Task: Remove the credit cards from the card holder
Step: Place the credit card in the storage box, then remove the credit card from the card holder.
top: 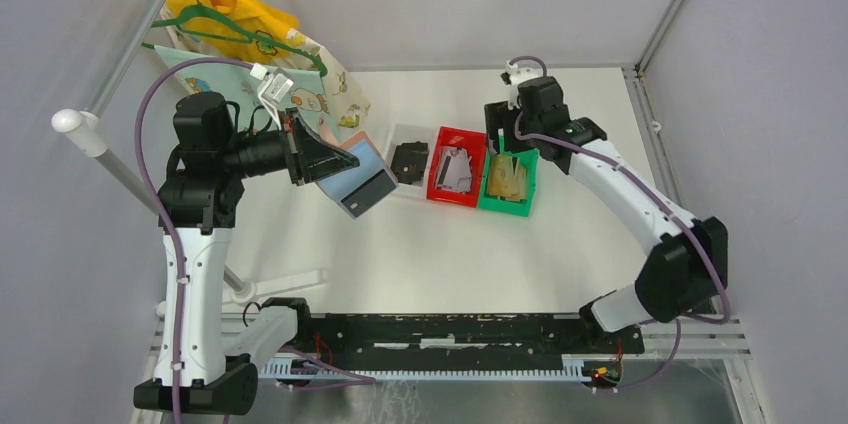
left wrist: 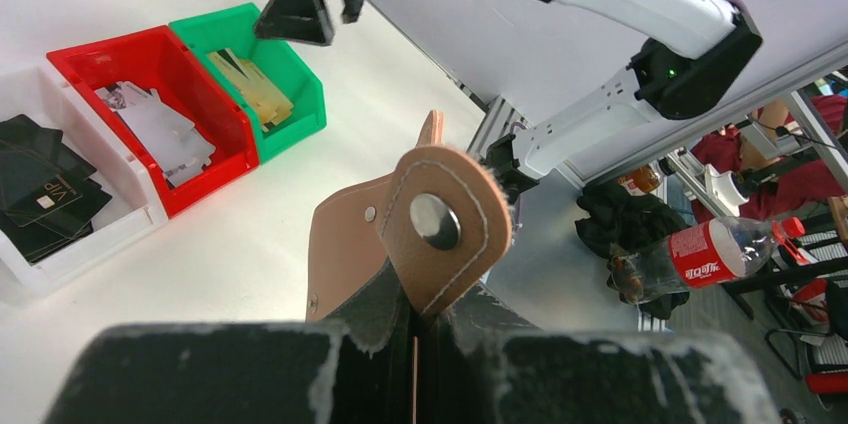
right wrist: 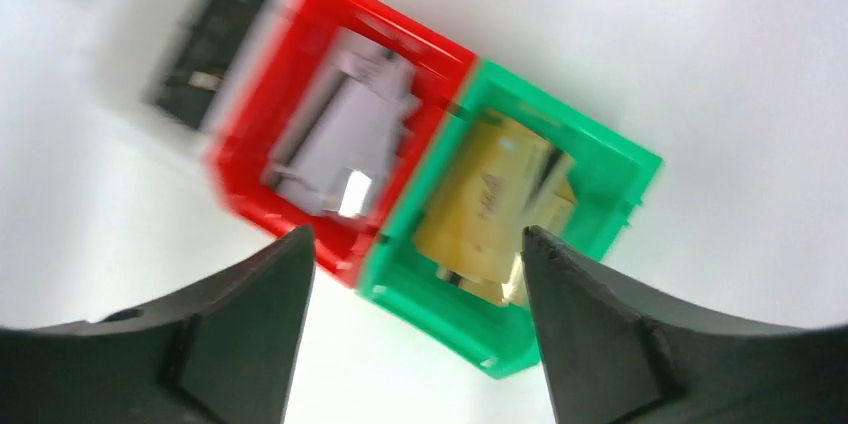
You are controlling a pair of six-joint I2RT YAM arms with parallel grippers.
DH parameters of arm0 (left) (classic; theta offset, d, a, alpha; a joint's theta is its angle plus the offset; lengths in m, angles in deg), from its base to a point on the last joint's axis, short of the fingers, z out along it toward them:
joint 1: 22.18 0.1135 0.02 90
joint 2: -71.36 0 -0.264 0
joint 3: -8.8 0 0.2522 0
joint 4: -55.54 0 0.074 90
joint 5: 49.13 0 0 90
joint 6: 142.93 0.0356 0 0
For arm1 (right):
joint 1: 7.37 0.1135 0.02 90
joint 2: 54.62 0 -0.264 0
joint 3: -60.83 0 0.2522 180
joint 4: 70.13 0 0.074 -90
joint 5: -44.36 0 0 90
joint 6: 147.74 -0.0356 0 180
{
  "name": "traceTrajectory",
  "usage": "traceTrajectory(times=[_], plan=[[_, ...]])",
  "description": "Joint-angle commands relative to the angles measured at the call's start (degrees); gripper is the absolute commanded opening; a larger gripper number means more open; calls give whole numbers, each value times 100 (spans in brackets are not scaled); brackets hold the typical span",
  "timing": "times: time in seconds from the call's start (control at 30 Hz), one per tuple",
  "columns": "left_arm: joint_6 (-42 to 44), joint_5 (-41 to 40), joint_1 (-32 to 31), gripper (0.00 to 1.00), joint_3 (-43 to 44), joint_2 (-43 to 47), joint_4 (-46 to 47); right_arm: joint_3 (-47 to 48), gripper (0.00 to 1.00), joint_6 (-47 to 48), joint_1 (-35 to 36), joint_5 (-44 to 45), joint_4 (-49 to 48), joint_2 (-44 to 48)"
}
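My left gripper [top: 312, 156] is shut on the reddish-brown card holder [top: 357, 180] and holds it open above the table, left of the bins. Its light blue inside and a black card sticking out of its pocket face up. In the left wrist view the fingers [left wrist: 380, 329] pinch the leather below the snap tab [left wrist: 440, 224]. My right gripper [top: 502, 132] is open and empty over the green bin. In the blurred right wrist view its midpoint [right wrist: 415, 239] hangs above the gold cards [right wrist: 490, 204].
Three bins stand in a row mid-table: a white one [top: 400, 132] with black cards, a red one [top: 455, 196] with silvery cards and a green one [top: 532, 184] with gold cards. Hangers with cloth items [top: 240, 29] hang from a rail at the back left.
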Motion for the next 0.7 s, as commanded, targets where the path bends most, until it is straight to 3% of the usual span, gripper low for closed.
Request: traceTrajectory(times=[0.0, 0.03, 0.1, 0.2, 0.4, 0.67], plan=[[-39, 444, -11, 2, 45, 132, 352, 422, 93, 153, 305, -1246, -663, 961], [16, 515, -17, 2, 24, 185, 351, 402, 98, 166, 356, -1918, -891, 1144], [95, 601, -20, 2, -58, 320, 451, 480, 98, 163, 639, -2887, -1291, 1372], [214, 613, -21, 2, -217, 437, 521, 672, 98, 244, 1269, -3727, -1705, 1526], [480, 908, -30, 2, -409, 458, 301, 1010, 98, 418, 2151, -4316, -1743, 1349], [859, 1151, -103, 2, -511, 455, -91, 1425, 98, 855, 2899, -4353, -1311, 812]])
